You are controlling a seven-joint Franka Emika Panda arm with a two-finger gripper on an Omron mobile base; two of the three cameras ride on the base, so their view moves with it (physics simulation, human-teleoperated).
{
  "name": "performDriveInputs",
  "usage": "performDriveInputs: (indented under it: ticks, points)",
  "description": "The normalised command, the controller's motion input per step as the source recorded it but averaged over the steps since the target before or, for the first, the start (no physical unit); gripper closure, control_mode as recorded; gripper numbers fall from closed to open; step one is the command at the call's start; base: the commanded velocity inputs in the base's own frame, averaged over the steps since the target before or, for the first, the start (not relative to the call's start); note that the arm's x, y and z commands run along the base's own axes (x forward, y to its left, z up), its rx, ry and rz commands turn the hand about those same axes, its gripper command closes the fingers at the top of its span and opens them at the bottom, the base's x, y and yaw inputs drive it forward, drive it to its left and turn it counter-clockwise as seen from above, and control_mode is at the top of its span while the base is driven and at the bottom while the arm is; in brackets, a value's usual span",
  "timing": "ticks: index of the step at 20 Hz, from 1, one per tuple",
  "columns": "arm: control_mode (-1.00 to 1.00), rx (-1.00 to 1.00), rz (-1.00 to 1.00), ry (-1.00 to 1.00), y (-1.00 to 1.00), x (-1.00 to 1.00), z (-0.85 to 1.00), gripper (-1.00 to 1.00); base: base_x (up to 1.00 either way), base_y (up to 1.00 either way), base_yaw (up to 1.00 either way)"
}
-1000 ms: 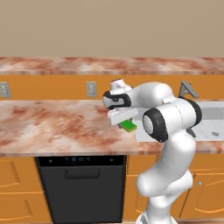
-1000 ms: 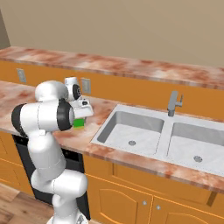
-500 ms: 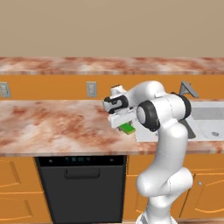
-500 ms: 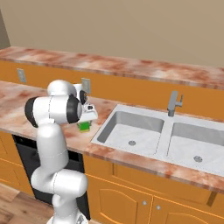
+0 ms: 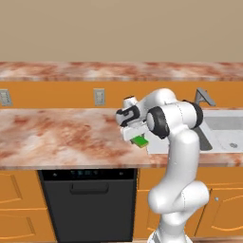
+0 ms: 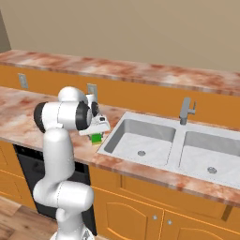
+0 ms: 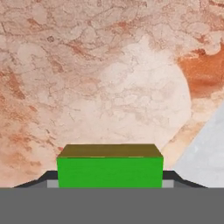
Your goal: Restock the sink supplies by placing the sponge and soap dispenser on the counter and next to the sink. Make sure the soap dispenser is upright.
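Hand view: hand (image 7: 110, 186) grips the unlabelled sponge (image 7: 110, 170) above the counter (image 7: 87, 78).

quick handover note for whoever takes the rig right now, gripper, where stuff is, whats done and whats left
Gripper: shut on the sponge, held low over the counter just left of the sink.
Sponge: in the gripper, not yet released; whether it touches the stone cannot be told.
Soap dispenser: not located from these views.
Done: sponge picked up and brought beside the sink.
Left: set the sponge down and let go, then fetch the soap dispenser and stand it upright next to the sink.
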Motion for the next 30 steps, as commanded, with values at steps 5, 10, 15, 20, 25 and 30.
performDriveInputs:
  ticks: [5,10,15,20,25,30]
  points:
    - [-1.00,0.01,0.00,0.00,0.38,0.43,-0.14,-1.00,0.00,0.00,0.00]
    - [-1.00,0.03,0.01,0.00,0.01,0.22,-0.03,-1.00,0.00,0.00,0.00]
    - [-1.00,0.03,0.00,-0.04,-0.24,0.00,0.25,-1.00,0.00,0.00,0.00]
    - [-1.00,0.02,0.00,-0.17,-0.41,-0.65,0.71,-1.00,0.00,0.00,0.00]
    - [-1.00,0.14,0.00,-0.22,-0.43,-1.00,0.50,-1.00,0.00,0.00,0.00]
    - [-1.00,0.18,0.00,-0.28,-0.18,-1.00,0.35,-1.00,0.00,0.00,0.00]
